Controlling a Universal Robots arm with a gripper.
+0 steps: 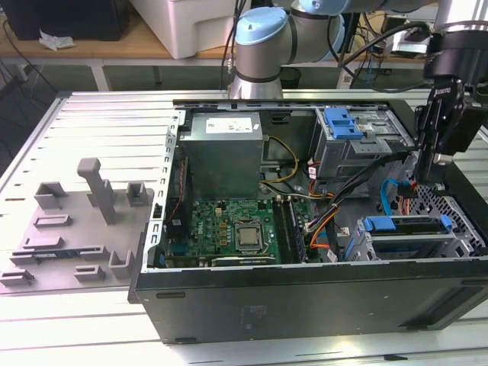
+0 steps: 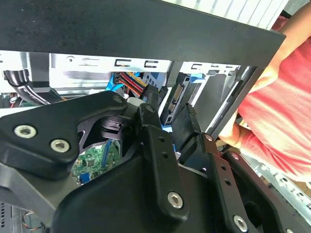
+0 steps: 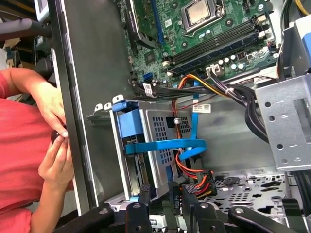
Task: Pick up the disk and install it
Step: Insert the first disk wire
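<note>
While jaws stand part shut, disk [image 1: 408,238] in cage [image 1: 467,241] lies lengthwise L-R, ext. view.

Robotics lab or workshop: slotted metal table [image 1: 99,114], open computer case [image 1: 305,305], robot arm [image 1: 263,38], cluttered benches [image 1: 99,53] behind.

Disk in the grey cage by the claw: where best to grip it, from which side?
Probably by the blue bracket edging the disk, pinched across its width from above, where the case lies open. The grey cage walls in the flat faces, so that edge alone offers a hold.
</note>
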